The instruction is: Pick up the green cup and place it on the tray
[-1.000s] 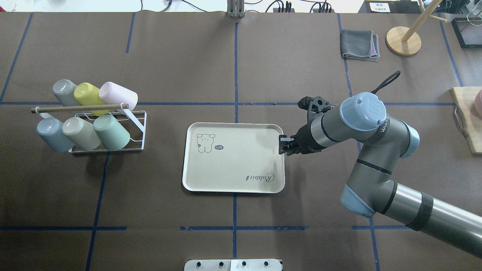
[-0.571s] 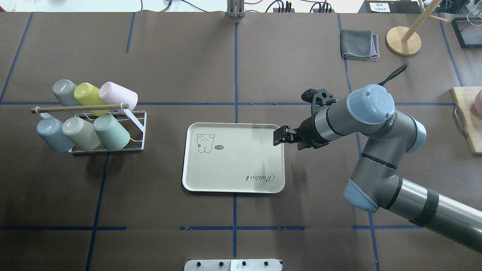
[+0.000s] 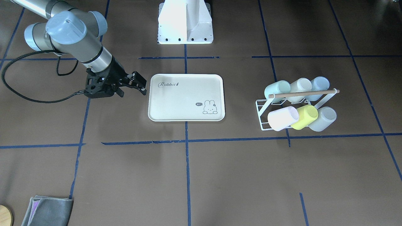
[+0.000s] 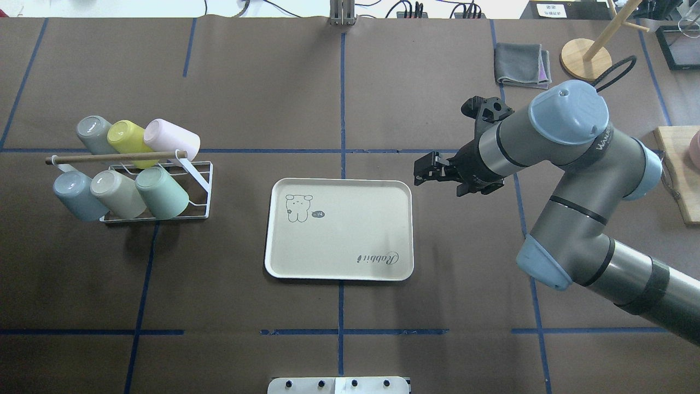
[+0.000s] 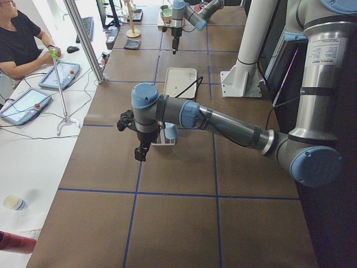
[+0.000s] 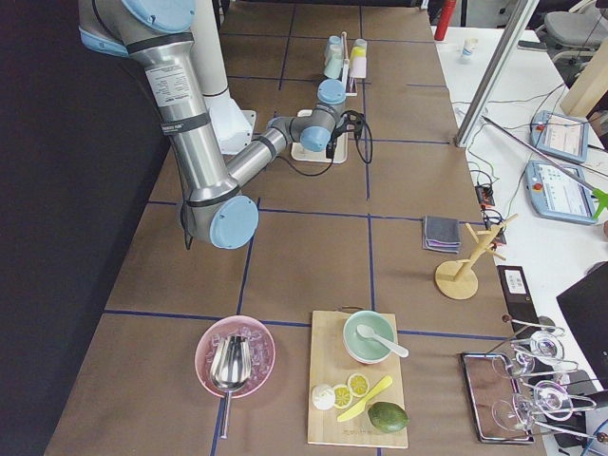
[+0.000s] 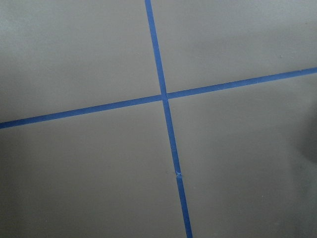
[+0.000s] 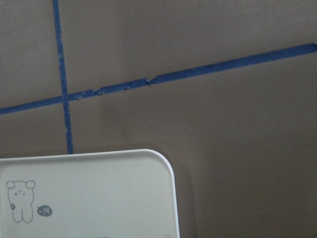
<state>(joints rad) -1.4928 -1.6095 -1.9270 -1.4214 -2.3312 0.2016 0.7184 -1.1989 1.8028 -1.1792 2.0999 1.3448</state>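
Note:
The green cup [image 4: 162,191], pale mint, lies tipped in the lower row of a white wire rack [image 4: 198,171] at the left; it also shows in the front-facing view [image 3: 278,88]. The cream tray [image 4: 339,241] with "Rabbit" script and a bunny lies bare at the table's middle [image 3: 185,97]; its corner shows in the right wrist view [image 8: 99,193]. My right gripper [image 4: 424,169] hovers just off the tray's far right corner, jaws apart and empty [image 3: 140,83]. My left gripper [image 5: 139,153] shows only in the exterior left view, beyond the rack; it is high above the table, and I cannot tell whether it is open or closed.
The rack also holds a yellow-green cup [image 4: 127,137], a pink cup [image 4: 172,137], a pale blue cup [image 4: 76,194] and others. A grey cloth [image 4: 522,64], a wooden stand [image 4: 585,59] and a cutting board [image 4: 678,169] are at the far right.
My right gripper has moved from the tray's right edge away toward the far right corner and beyond it. The tray and the cups have not moved.

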